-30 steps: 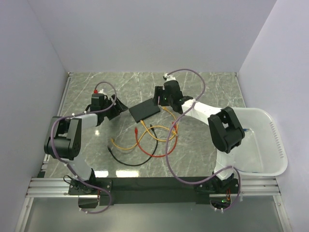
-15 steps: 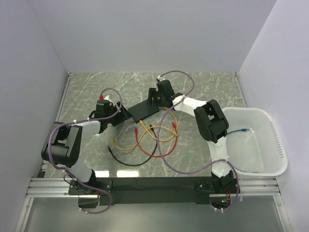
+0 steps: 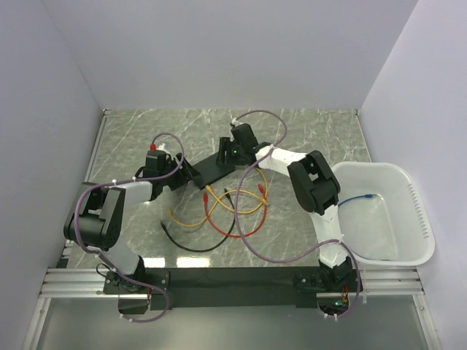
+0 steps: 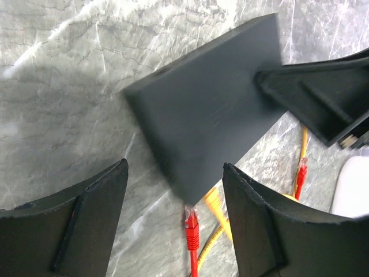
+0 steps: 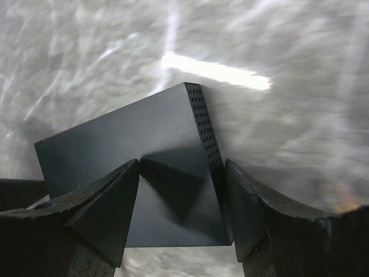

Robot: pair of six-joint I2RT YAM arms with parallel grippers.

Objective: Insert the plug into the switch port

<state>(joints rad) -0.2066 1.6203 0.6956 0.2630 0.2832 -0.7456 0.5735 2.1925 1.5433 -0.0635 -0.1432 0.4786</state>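
Observation:
The switch (image 3: 211, 168) is a flat matte-black box lying between the two grippers. My right gripper (image 3: 228, 154) pushes against its right end. In the right wrist view the switch (image 5: 127, 150) fills the gap of the right gripper (image 5: 183, 167): one finger lies on its top face and the other against its perforated side. My left gripper (image 3: 187, 174) is open and empty just left of the switch (image 4: 202, 109). Below the gap of the left gripper (image 4: 174, 173) a red plug (image 4: 191, 222) lies at the switch's near corner. The same plug (image 3: 209, 194) shows from above. The sockets are hidden.
Yellow, red and black cables (image 3: 219, 211) lie tangled on the marble table in front of the switch, with a second red plug (image 3: 261, 192). A white tub (image 3: 419, 226) holding a blue cable (image 3: 361, 197) stands at the right. Grey walls close in both sides.
My right gripper has moved left and pushed the switch with it towards my left gripper. My left gripper moved up to the switch and then held still.

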